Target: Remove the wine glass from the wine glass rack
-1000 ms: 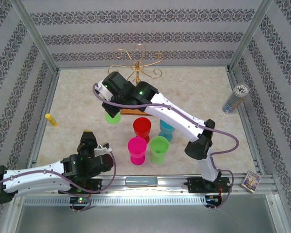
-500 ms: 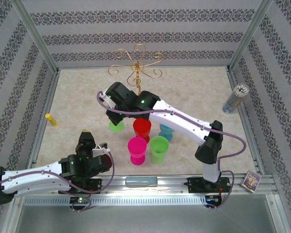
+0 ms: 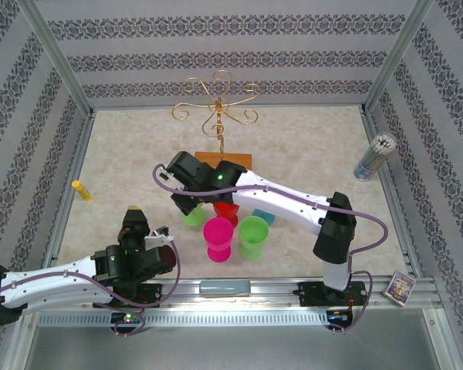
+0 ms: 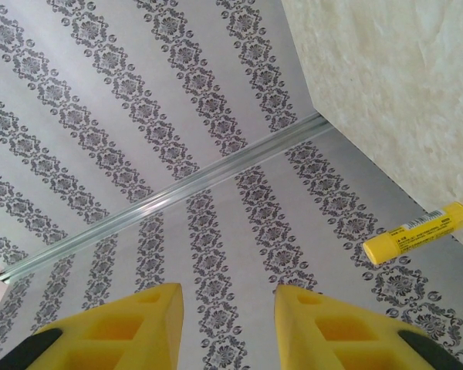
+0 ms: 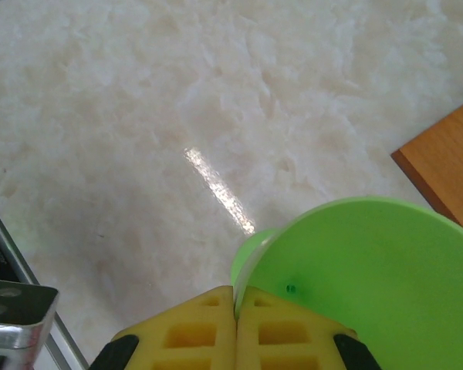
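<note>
The wine glass rack [image 3: 218, 104] is a gold wire stand on a brown wooden base [image 3: 224, 159] at the back of the table; no glass hangs on its arms. My right gripper [image 3: 187, 202] is shut on the rim of a light green wine glass [image 3: 193, 216], held in front of the rack, left of the red glass. In the right wrist view the yellow fingers [image 5: 235, 297] pinch the green glass's rim [image 5: 370, 270] above the marble top, and a corner of the wooden base [image 5: 447, 162] shows at the right. My left gripper [image 3: 137, 220] is open and empty, its fingers [image 4: 229, 308] pointing at the patterned wall.
Pink [image 3: 218, 237], green [image 3: 253, 235], red [image 3: 228, 210] and blue [image 3: 264, 217] glasses stand clustered at the table's near middle. A yellow marker [image 3: 81, 190] stands by the left wall. A cylinder of pens [image 3: 374, 156] stands at the right, and a small card box [image 3: 400, 287] sits on the near rail.
My right arm has pulled the green glass away from the rack toward the near side, to just left of the red glass. The left arm has barely moved.
</note>
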`<move>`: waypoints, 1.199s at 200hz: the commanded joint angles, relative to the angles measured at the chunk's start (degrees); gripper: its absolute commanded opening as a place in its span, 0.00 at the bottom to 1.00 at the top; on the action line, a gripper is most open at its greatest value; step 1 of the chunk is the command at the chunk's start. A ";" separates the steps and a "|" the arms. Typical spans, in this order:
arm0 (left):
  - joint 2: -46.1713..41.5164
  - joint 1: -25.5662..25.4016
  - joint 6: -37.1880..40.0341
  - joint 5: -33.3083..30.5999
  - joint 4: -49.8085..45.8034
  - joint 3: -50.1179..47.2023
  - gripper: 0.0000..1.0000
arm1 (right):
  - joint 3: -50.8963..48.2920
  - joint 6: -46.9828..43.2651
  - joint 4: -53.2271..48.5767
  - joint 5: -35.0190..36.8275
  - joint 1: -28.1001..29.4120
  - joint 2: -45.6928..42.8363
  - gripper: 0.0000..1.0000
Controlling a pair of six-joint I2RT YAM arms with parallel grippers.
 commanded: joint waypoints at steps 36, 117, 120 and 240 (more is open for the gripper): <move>-0.11 -0.76 -1.17 -0.81 -2.28 1.30 0.37 | -2.42 2.69 3.55 1.43 1.26 -2.05 0.00; 0.82 -0.76 -0.30 -0.65 -1.13 0.69 0.37 | -3.37 3.41 4.35 2.17 1.47 -0.37 0.00; 0.78 -0.77 -0.29 -0.64 -1.10 0.71 0.37 | -3.42 3.42 4.35 2.27 1.47 -0.30 0.00; 0.65 -0.80 -0.47 -0.16 -1.53 0.60 0.37 | -3.81 3.33 3.04 3.86 1.71 1.71 0.00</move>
